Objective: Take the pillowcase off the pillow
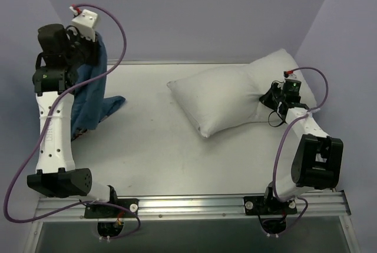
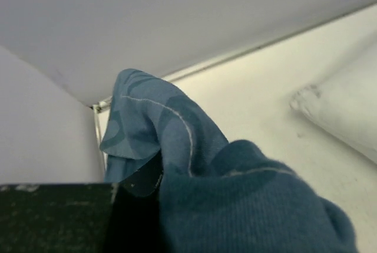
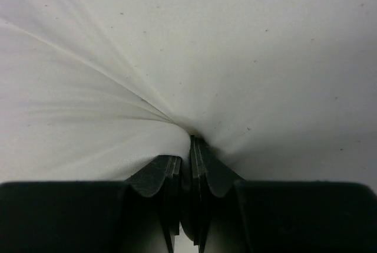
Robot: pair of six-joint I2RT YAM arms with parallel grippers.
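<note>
We look down from above and behind; wrist views sit close — left against the soft blue pillowcase [image 2: 247,200], right against the plump white pillow [image 3: 247,52].

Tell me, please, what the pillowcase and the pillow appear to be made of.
The pillowcase: soft matte blue cloth, perhaps a cotton knit; it drapes in limp folds and shows a stitched seam. The pillow: matte white woven-looking fabric over soft stuffing; it gathers into fine creases where pinched.

pillowcase [image 1: 88,102] hanging L, prob. off, pillow [image 1: 224,97] bare R
</note>
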